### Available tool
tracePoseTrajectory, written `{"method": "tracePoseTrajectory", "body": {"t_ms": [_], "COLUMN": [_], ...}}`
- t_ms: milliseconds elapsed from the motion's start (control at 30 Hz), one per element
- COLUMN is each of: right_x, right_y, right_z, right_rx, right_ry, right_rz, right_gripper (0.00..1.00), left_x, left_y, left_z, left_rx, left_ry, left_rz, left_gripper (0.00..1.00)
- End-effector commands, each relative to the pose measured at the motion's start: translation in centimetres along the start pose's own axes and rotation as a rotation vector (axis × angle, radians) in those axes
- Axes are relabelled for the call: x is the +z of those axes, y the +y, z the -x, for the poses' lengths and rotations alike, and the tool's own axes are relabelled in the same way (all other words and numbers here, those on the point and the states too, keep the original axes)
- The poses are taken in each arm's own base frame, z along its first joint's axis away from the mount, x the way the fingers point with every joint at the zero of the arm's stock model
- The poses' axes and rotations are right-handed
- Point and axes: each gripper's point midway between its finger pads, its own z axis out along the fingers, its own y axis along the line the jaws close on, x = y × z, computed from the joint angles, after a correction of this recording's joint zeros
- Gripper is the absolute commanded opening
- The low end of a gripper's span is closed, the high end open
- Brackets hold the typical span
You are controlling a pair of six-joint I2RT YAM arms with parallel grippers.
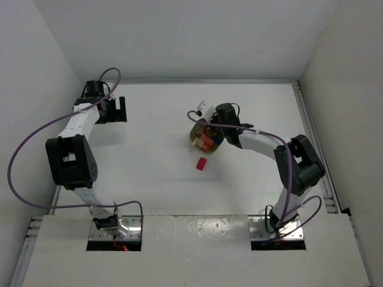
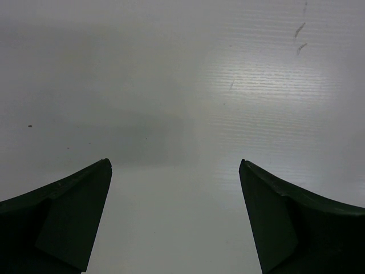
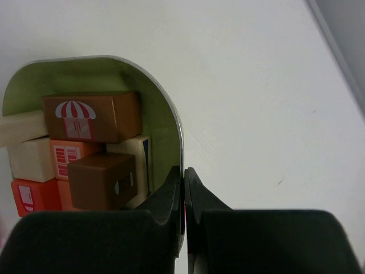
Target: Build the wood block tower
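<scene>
Most of the wood blocks [image 3: 102,180] sit jumbled in the light green bowl [image 3: 162,120], just right of centre in the top view. From the right wrist I can pick out a brown block printed with a red and white awning [image 3: 91,117], a dark brown cube, an orange block [image 3: 68,154], a red one at the lower left and some pale ones. One magenta-red block [image 1: 201,163] lies alone on the table [image 1: 155,179] just below the bowl. I see no stacked column anywhere, so I judge the tower is not yet begun. The right gripper [image 3: 184,170] is at the bowl's right edge with its jaws pressed together. One finger lies over the inside of the bowl and the other over the table outside, and the rim runs straight in between them. To me that reads as a pinch on the thin wall, probably to steady, drag or tip the bowl so the blocks come within reach, though I cannot see the contact itself. The left gripper [image 2: 174,162] is parked at the upper left of the top view, well apart from the blocks. Its jaws are spread wide over bare table, holding and touching nothing, presumably waiting out of the way until a block is free to pick.
</scene>
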Motion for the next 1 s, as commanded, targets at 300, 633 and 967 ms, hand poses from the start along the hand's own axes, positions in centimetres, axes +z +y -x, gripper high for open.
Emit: {"method": "tracePoseTrajectory", "body": {"t_ms": [300,633,967], "right_x": [-2.9,-5.6,-7.2], "right_y": [-1.3,1.5,4.5], "right_z": [8.7,12.8,15.0], "right_rx": [-0.325,-0.516,-0.627], "right_ry": [-0.284,-0.456,-0.55], "right_rz": [-0.314,-0.407,-0.473], "right_gripper": [0.0,0.0,0.0], "left_x": [-1.4,-1.0,-1.8], "left_y": [1.9,1.8,2.3], "left_z": [1.6,0.6,0.7], "left_rx": [-0.065,-0.036,0.016], "left_ry": [-0.08,-0.063,-0.136], "left_rz": [0.009,-0.047,-0.055], "left_gripper": [1.0,1.0,1.0]}}
